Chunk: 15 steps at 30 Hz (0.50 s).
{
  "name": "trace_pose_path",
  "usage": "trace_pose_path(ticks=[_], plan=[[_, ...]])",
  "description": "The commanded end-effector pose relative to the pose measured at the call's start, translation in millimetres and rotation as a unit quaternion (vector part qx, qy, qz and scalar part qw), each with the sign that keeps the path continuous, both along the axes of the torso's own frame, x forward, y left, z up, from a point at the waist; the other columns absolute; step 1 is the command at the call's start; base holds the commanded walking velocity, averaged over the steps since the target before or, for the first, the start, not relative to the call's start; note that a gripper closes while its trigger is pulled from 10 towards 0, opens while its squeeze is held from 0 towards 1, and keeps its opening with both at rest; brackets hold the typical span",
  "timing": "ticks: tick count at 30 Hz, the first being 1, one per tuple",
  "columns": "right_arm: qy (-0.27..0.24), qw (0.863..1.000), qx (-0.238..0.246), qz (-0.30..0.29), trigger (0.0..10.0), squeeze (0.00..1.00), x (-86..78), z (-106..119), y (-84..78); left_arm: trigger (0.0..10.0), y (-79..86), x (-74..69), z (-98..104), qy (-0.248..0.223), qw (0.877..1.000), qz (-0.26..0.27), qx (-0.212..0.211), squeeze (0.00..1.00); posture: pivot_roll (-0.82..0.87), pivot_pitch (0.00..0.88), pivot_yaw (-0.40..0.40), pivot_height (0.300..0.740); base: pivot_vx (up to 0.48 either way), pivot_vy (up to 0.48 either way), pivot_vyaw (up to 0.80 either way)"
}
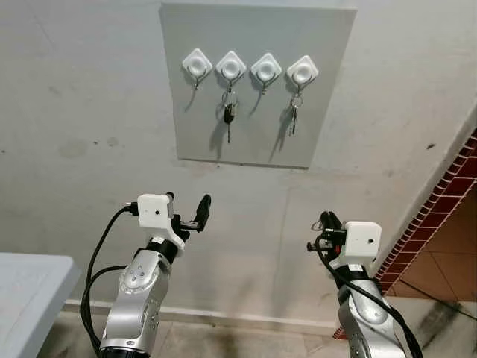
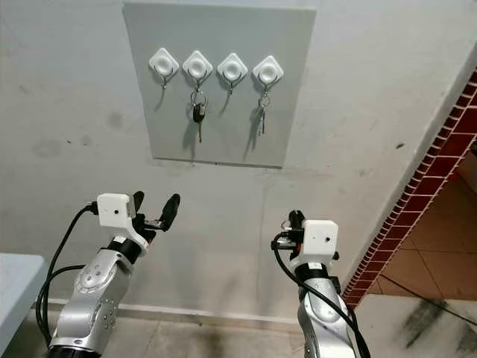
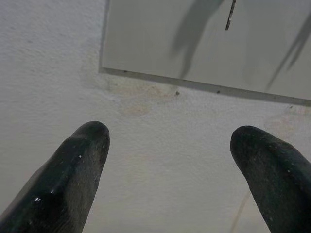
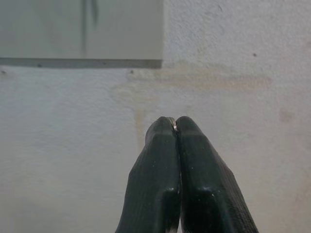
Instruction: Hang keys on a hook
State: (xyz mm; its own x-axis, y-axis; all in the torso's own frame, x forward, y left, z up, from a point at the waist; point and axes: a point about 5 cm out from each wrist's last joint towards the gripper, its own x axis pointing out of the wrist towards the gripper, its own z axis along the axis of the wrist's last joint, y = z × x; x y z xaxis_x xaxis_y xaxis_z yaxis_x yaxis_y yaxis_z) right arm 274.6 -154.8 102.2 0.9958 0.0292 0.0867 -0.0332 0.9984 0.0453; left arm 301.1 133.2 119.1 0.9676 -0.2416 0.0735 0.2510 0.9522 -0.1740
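A grey board (image 1: 257,127) on the wall carries a row of white hooks. The leftmost hook (image 1: 197,65) and the third hook (image 1: 266,69) are bare. A black-headed key (image 1: 229,113) hangs from the second hook, and a silver key bunch (image 1: 294,115) from the fourth. My left gripper (image 1: 188,201) is raised below the board's left side, open and empty, with its fingertips (image 3: 90,138) wide apart. Below and right of the board, my right gripper (image 1: 325,220) is shut, and a thin metal key ring (image 4: 172,120) glints between its tips. Any keys on that ring are hidden.
The corner of a white table (image 1: 30,291) sits at the lower left. A red brick wall edge (image 1: 447,201) and a tiled floor (image 1: 447,261) run along the right. A baseboard (image 1: 246,317) meets the floor below the plain wall.
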Motion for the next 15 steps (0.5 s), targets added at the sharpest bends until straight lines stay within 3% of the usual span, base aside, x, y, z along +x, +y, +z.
trace_pose_path(ticks=[1,6,10,15], plan=[[-0.017,1.0,0.003,0.004,10.0,0.0,4.5,7,0.1,10.0,-3.5,-0.6,1,0.003,1.0,-0.01,0.008,0.0,0.02,0.0,0.008,0.74,0.0,0.0,0.0],[-0.032,0.999,0.002,0.009,10.0,0.0,8.7,15,-1.0,10.0,-8.1,-0.9,2,0.006,1.0,-0.023,0.02,0.0,0.02,0.0,0.004,0.74,0.0,0.0,0.0],[-0.053,0.998,-0.01,0.031,10.0,0.0,22.3,29,1.4,10.0,-20.5,5.5,13,-0.007,0.997,-0.064,0.033,0.0,0.02,0.004,-0.005,0.74,0.0,0.0,0.0],[-0.066,0.996,-0.013,0.057,10.0,0.0,31.6,39,5.6,10.0,-27.3,10.8,23,-0.019,0.996,-0.079,0.033,0.0,0.02,0.007,-0.01,0.74,0.0,0.0,0.0]])
